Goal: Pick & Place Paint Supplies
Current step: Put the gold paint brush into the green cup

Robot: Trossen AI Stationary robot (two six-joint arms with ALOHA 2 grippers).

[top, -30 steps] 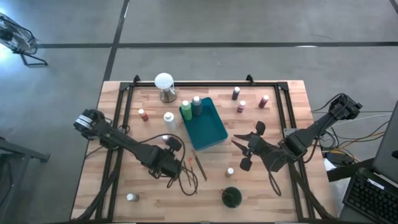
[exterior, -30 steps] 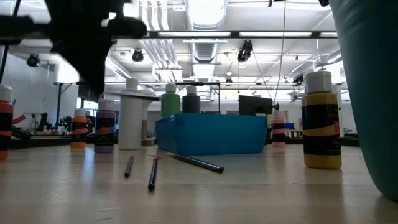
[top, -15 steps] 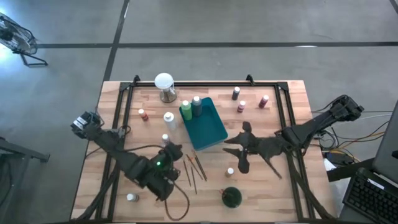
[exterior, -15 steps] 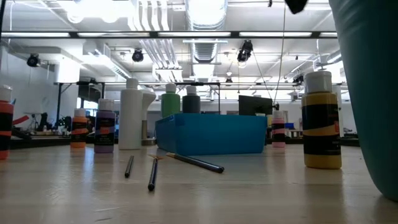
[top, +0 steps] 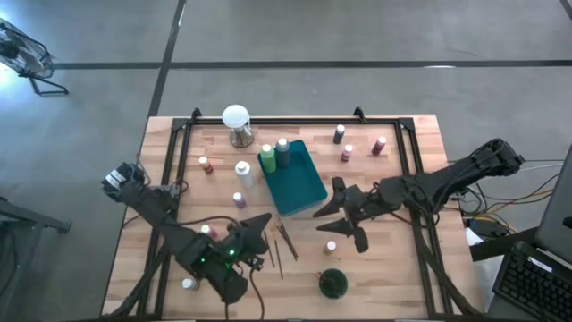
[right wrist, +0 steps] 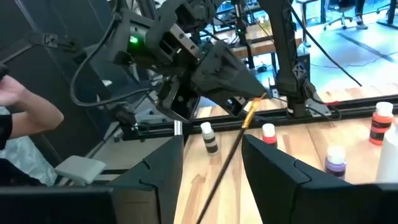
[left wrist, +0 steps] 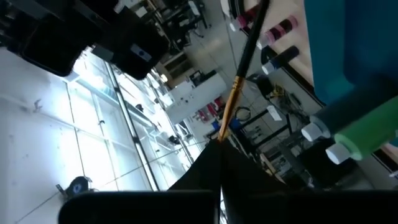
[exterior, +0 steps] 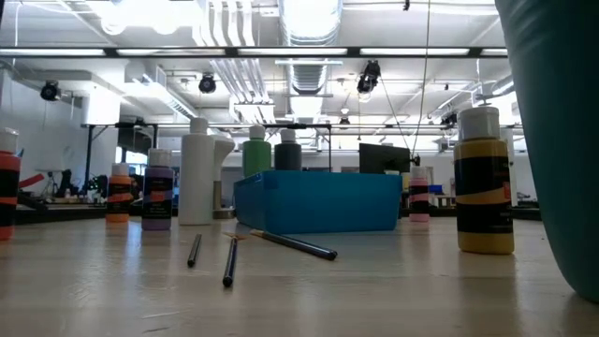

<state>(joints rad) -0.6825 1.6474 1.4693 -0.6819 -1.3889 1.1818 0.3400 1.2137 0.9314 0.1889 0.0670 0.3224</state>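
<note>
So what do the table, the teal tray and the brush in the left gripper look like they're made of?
Table: pale wood planks with visible grain, matte, in a black frame. Tray: probably plastic, judging by its uniform teal and smooth walls. Brush: dark glossy handle, likely painted wood, with a gold ferrule, probably metal, clamped in the left gripper.

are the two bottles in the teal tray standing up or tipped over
Upright: the high view shows the green and the dark grey bottle cap-up at one end of the teal tray.

Teal tray [top: 302,183], green and dark grey bottles [top: 267,159], seemingly gold-banded dark brush [left wrist: 239,87].
</note>
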